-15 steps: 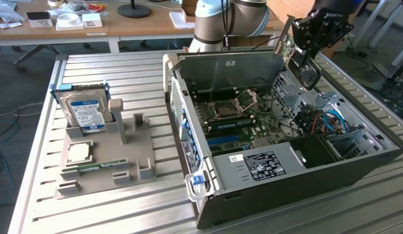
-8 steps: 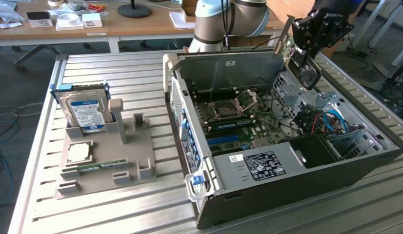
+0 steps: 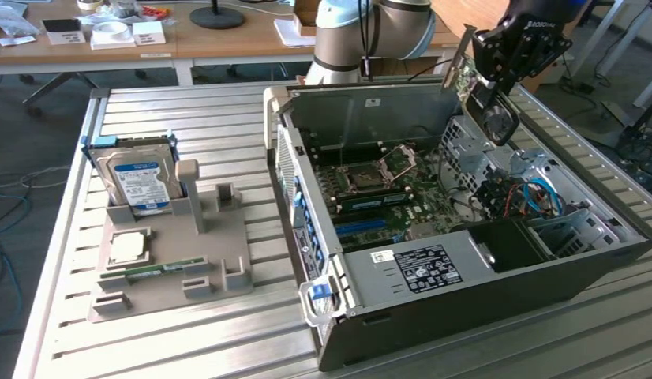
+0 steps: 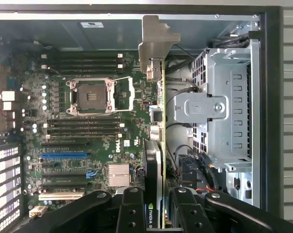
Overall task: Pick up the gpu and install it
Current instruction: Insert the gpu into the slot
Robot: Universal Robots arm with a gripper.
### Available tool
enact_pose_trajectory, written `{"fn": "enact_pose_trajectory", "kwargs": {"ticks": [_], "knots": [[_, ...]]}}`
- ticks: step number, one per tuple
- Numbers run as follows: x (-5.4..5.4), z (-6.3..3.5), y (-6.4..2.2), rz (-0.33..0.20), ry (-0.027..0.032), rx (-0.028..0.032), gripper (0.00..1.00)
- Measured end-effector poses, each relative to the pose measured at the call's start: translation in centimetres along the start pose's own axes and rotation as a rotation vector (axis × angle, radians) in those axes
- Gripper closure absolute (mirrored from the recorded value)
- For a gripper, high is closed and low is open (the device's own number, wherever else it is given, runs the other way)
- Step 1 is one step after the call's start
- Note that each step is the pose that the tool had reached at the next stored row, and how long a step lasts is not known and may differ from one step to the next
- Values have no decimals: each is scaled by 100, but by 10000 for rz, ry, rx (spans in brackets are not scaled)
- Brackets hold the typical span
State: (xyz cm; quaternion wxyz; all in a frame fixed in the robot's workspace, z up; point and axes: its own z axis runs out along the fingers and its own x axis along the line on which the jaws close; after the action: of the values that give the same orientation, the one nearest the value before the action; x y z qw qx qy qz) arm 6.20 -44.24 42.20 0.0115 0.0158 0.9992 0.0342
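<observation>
The open computer case [image 3: 463, 316] lies on the slatted worktop [image 3: 178, 347], with its motherboard [image 3: 395, 201] facing up. In the exterior view the gpu [image 3: 499, 117] hangs above the case at about 1 o'clock from the motherboard. Its long axis runs from 11 to 5 o'clock, with the metal bracket [image 4: 156, 41] at the 11 o'clock end. The pincer [image 4: 154, 213] is partly closed, pinching the card at its cooler end. The expansion slots [image 4: 64, 156] lie toward 7 o'clock from the card.

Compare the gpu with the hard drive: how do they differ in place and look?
The gpu hangs in the gripper over the open computer case; the hard drive stands in a grey holder on the table. The gpu is a green board with a black cooler; the hard drive is silver with a blue-white label. Both are flat, neither is installed.
</observation>
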Motion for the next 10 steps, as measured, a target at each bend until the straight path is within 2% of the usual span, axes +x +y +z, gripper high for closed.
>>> {"fn": "enact_pose_trajectory", "kwargs": {"ticks": [10], "knots": [[0, 2, 0, -1738, 120, -39, 73]]}}
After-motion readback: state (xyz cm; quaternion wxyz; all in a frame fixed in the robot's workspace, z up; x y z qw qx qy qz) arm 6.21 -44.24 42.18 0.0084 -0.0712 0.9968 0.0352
